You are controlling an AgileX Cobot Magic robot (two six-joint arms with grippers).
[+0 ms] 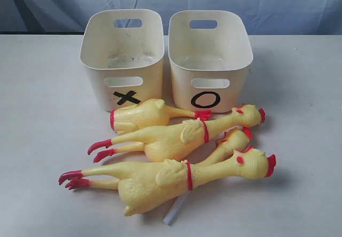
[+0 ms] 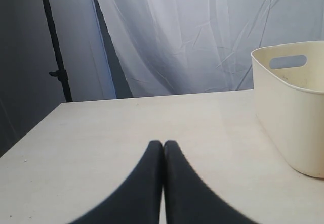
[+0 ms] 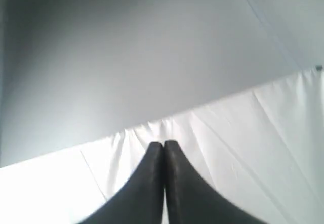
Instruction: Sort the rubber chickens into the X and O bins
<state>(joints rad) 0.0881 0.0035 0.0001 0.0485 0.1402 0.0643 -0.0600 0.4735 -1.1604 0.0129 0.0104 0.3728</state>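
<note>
On the counter (image 1: 43, 140) just before the X bin (image 1: 96, 55) and O bin (image 1: 235, 60), rubber chickens (image 1: 165, 140) lie bunched, none binned, likely start layout; left hand (image 2: 163, 150) and right hand (image 3: 163, 150) both pressed together on nothing, away from them.

This looks like a lab or studio set-up, not a home. A plain pale table (image 1: 43, 157) stands in front of a white sheet (image 2: 202, 32) that hangs in folds as a backdrop. Beyond the table's far corner rises a black stand pole (image 2: 54, 47). On the table sit a tub marked X (image 1: 152, 87) and a tub marked O (image 1: 181, 92).
</note>
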